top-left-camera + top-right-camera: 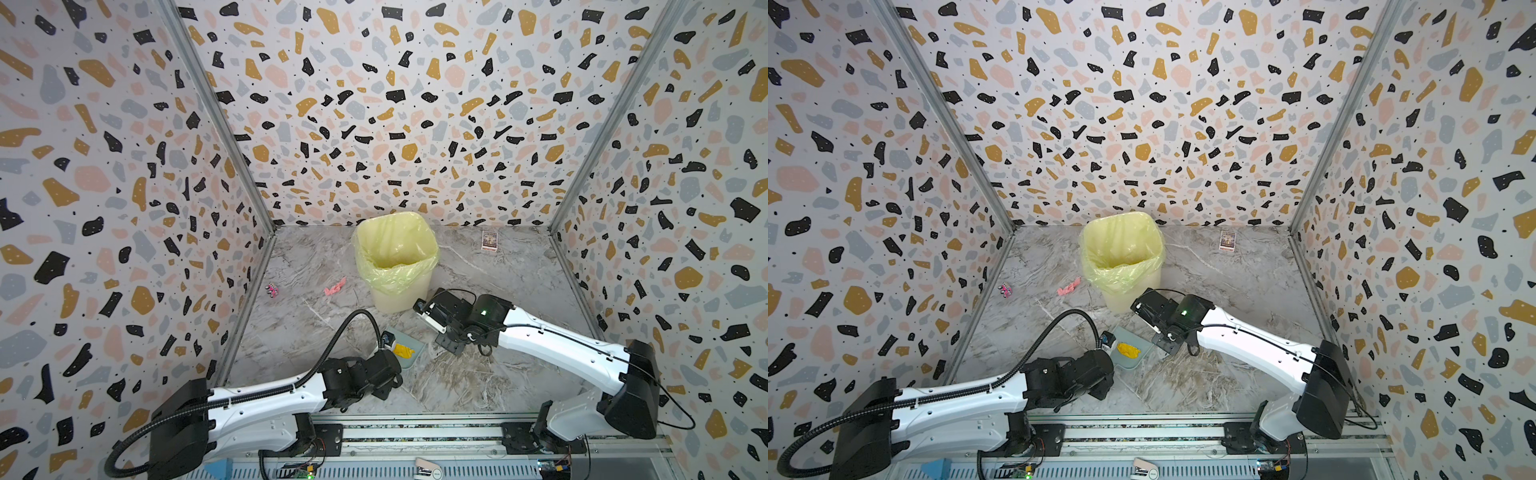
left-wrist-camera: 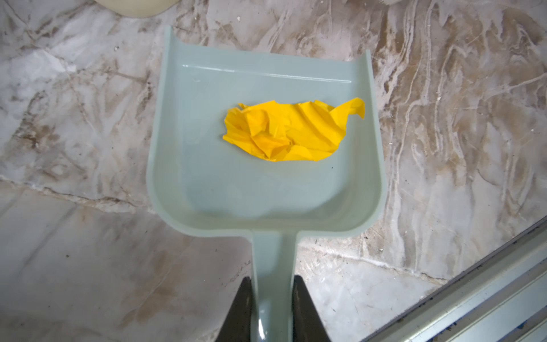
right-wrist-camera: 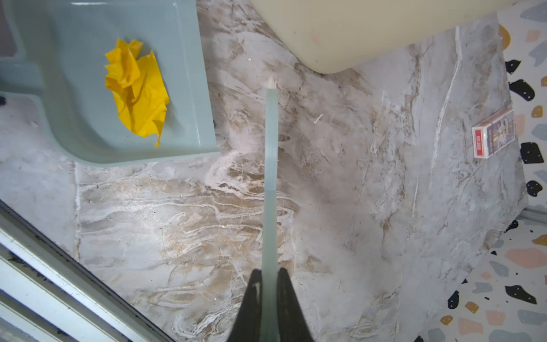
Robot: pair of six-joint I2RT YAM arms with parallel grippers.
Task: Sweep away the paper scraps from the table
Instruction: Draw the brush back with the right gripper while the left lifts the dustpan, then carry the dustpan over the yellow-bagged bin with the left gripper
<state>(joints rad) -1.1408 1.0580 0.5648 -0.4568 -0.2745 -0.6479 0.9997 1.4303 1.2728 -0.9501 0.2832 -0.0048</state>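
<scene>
Marble table (image 1: 498, 374), yellow scrap (image 2: 284, 133) crosswise in dustpan (image 2: 236, 192) (held by left tool (image 2: 272, 279))

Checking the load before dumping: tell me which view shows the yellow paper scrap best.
The left wrist view: the yellow scrap lies whole, mid-frame in the dustpan. The right wrist view shows it whole but smaller, off-centre. Both top views show only a small yellow patch.

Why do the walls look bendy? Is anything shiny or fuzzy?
In both top views the wide lens splays the wall rails outward. Left wrist view: a glare stripe crosses the dustpan. Right wrist view: the green tool blurs near the lens.
</scene>
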